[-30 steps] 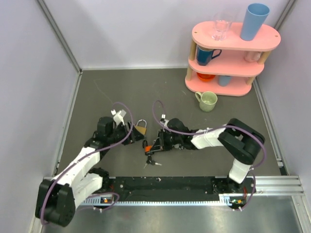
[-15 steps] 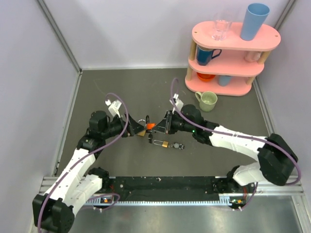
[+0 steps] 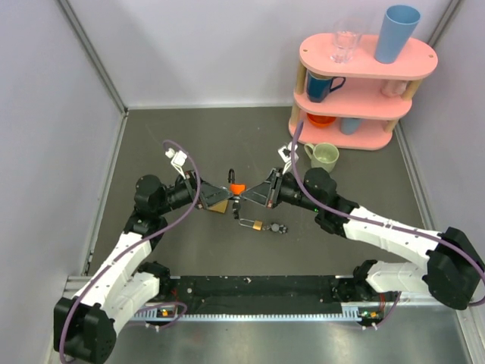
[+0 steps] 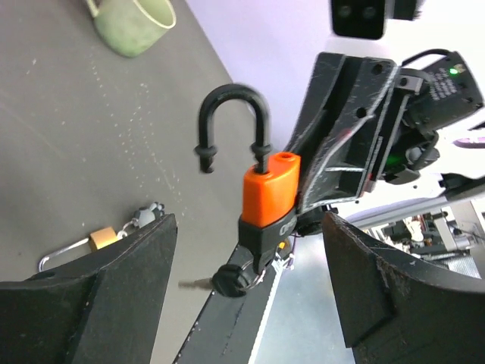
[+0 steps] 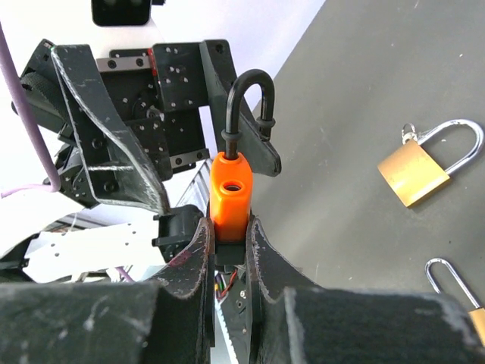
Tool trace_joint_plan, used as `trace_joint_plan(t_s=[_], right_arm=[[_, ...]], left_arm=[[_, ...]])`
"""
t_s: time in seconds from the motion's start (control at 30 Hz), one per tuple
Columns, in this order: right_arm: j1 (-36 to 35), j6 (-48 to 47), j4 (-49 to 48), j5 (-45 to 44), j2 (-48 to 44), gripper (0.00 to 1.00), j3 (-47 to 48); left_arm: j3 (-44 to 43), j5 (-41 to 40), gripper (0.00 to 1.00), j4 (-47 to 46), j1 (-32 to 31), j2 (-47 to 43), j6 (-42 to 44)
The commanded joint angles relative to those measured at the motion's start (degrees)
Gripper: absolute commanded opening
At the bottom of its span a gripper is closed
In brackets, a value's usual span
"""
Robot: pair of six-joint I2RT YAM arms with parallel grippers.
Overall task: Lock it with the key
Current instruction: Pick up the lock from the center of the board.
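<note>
The dark table carries a pink shelf at 1 o'clock, with a green mug just beside the shelf's foot at 7 o'clock. Near the table's middle the two arms meet tip to tip. The right gripper is pinching the black base of the orange padlock, held up off the table, its black shackle open with one leg free. The left gripper stands spread wide, its fingers either side of that padlock and not touching it. A big brass padlock lies at 7 o'clock of the orange one, and a small brass padlock at 5 o'clock. The key sits at the orange padlock's underside, its silver blade pointing toward 9 o'clock in the left wrist view
</note>
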State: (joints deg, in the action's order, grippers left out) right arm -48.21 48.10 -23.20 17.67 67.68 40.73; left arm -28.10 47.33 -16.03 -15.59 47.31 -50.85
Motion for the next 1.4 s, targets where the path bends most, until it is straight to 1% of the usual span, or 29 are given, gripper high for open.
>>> trace_joint_plan(t_s=[0.0, 0.07, 0.1, 0.4, 0.5, 0.53, 0.67, 0.87, 0.9, 0.93, 0.97, 1.0, 1.07, 1.13, 1.17, 1.2, 1.23, 1.27, 1.3, 1.33, 1.37], right_arm=[[0.22, 0.94, -9.67, 2.02, -2.03, 0.0, -0.3], [0.22, 1.12, -10.55, 2.37, -1.94, 0.0, -0.39], [0.22, 1.12, -10.72, 2.45, -1.94, 0.0, -0.3], [0.22, 1.91, -11.78, 2.72, -1.94, 0.0, -0.21], [0.22, 2.35, -12.74, 2.72, -2.02, 0.0, -0.65], [0.22, 2.44, -12.57, 2.46, -2.03, 0.0, -0.65], [0.22, 2.62, -12.74, 2.45, -1.94, 0.0, -0.65], [0.22, 3.06, -13.97, 3.42, -1.33, 0.0, -0.39], [0.22, 3.06, -14.06, 3.68, -1.24, 0.0, -0.3], [0.13, 3.14, -14.06, 4.12, -1.06, 0.0, -0.21], [0.22, 3.06, -14.06, 4.21, -0.8, 0.0, -0.13], [0.22, 3.06, -14.06, 4.3, -0.71, 0.0, -0.12], [0.22, 2.8, -13.37, 4.3, -0.79, 0.0, -0.12], [0.22, 2.36, -12.31, 3.78, -1.06, 0.0, -0.12], [0.22, 1.74, -10.83, 3.51, -1.23, 0.07, 0.05], [0.22, 1.22, -9.94, 3.08, -2.02, 0.13, 0.05], [0.22, 0.78, -9.24, 2.29, -2.37, 0.18, 0.05], [0.22, -0.19, -8.19, 1.67, -2.99, 0.28, 0.05], [0.22, -0.89, -6.0, 1.06, -4.04, 0.32, 0.31], [0.22, -1.59, -4.59, -0.17, -4.57, 0.36, 0.4], [0.3, -3.17, -3.53, -0.62, -5.18, 0.45, 1.01]], left_arm=[[-0.2, 4.17, 0.8, -11.91, -0.4, 1.03, -3.29], [0.23, 4.52, 0.78, -15.15, -0.58, 1.55, -5.04], [0.24, 4.52, 0.75, -15.52, -0.84, 1.73, -5.48], [-0.38, 4.09, 0.63, -17.27, -2.68, 3.49, -5.66], [-0.47, 4.08, 0.51, -19.38, -3.3, 4.11, -6.28], [-0.47, 4.0, 0.46, -20.43, -3.48, 4.02, -6.28], [-1.17, 3.91, 0.33, -21.76, -4.27, 4.54, -6.45], [-2.4, 4.17, 0.29, -22.9, -6.46, 5.69, -6.28], [-2.49, 4.43, 0.26, -23.43, -6.73, 5.95, -6.28], [-2.84, 4.61, 0.18, -23.95, -7.08, 6.39, -6.37], [-3.01, 4.79, 0.11, -24.05, -7.69, 6.57, -6.37], [-3.28, 4.79, 0.0, -23.96, -7.87, 6.74, -6.28], [-3.72, 4.61, 0.0, -23.7, -8.13, 6.83, -6.19], [-4.68, 4.26, 0.0, -21.25, -8.14, 6.48, -4.88], [-5.21, 4.0, 0.0, -19.58, -8.14, 6.22, -3.83], [-6.0, 3.56, 0.0, -14.87, -8.14, 5.96, -1.29], [-7.66, 2.6, 0.0, -12.38, -8.14, 5.17, 0.12], [-8.54, 2.07, 0.0, -10.01, -8.14, 4.81, 1.7], [-9.51, 1.37, 0.0, -7.03, -8.14, 4.46, 4.94], [-11.43, 0.75, 0.0, -1.95, -8.14, 3.94, 6.54], [-12.41, -0.82, 0.0, 0.54, -8.14, 3.76, 8.03]])
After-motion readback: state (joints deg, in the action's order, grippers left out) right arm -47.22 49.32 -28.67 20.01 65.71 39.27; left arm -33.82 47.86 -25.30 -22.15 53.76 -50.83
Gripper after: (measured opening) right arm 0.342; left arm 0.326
